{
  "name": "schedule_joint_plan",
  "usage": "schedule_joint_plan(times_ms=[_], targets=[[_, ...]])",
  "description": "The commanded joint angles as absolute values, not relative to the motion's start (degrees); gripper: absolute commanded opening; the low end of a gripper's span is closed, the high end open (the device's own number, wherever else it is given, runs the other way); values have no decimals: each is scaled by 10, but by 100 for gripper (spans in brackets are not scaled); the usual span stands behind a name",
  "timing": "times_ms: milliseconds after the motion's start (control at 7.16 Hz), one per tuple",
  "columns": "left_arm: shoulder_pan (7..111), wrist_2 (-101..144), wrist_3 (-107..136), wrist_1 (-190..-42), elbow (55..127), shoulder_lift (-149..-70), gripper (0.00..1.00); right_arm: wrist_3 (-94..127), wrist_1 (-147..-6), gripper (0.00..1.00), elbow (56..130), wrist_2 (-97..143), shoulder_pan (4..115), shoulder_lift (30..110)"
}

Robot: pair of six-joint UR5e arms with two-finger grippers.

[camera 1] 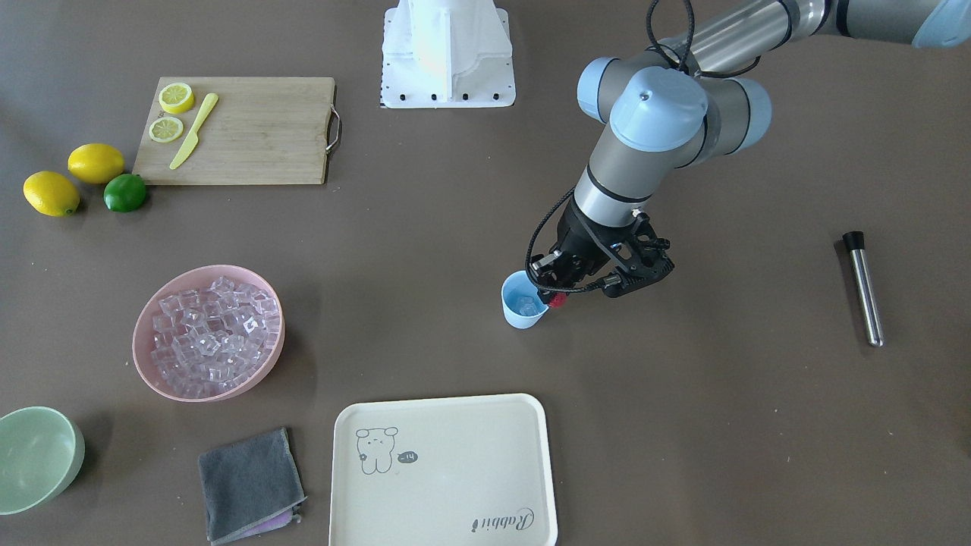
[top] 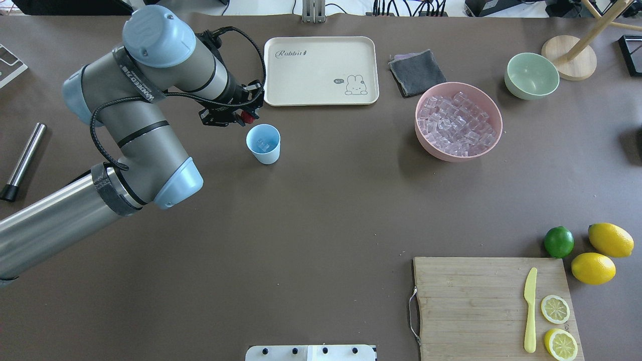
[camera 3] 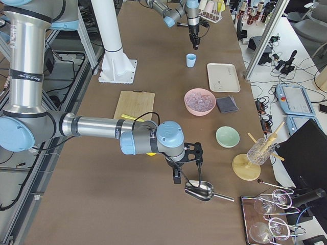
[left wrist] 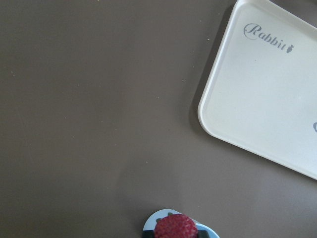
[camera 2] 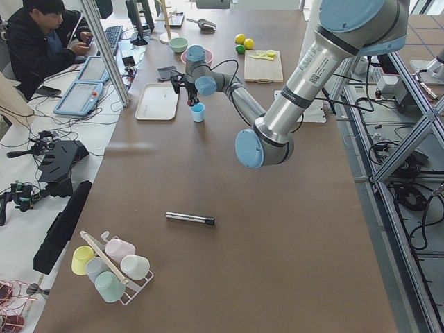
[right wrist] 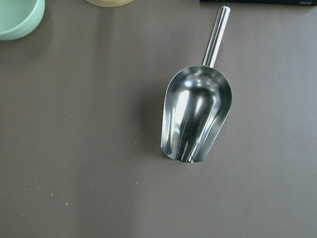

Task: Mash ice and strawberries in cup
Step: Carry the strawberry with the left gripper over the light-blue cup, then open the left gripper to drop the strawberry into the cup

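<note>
Strawberry is clenched in L gripper, held just left of cup, not yet centred over its mouth. Ice is in the cup. R gripper, far right: jaws wide open, empty.

The cutting board carries two lemon halves and a yellow knife. Two whole lemons and a lime lie beside it. A cream tray, grey cloth and green bowl rest on the desk.

One camera looked down on the table from behind the robot's base; another faced it from the opposite edge. Both showed the cup. Side cameras looked along the table from each end. Wrist cameras hung close, facing down.
</note>
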State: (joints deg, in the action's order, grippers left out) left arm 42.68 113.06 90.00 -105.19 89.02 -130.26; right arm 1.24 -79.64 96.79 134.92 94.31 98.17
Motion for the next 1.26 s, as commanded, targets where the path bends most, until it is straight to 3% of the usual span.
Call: schedule_joint_plan(times_ms=[0, 140, 279, 558, 1117], targets=[[402, 1077, 922, -1056, 879, -1315, 0, 12, -796, 99, 971, 1349, 943, 984], [400, 1076, 922, -1056, 865, -1320, 54, 12, -795, 100, 970, 1348, 943, 984], [400, 1077, 922, -1054, 867, -1321, 98, 12, -796, 100, 970, 1347, 943, 983], [403, 1081, 920, -1053, 880, -1311, 98, 12, -796, 100, 970, 1348, 943, 984], [466, 1120, 750, -1063, 959, -1156, 98, 11, -796, 100, 971, 1350, 943, 985]])
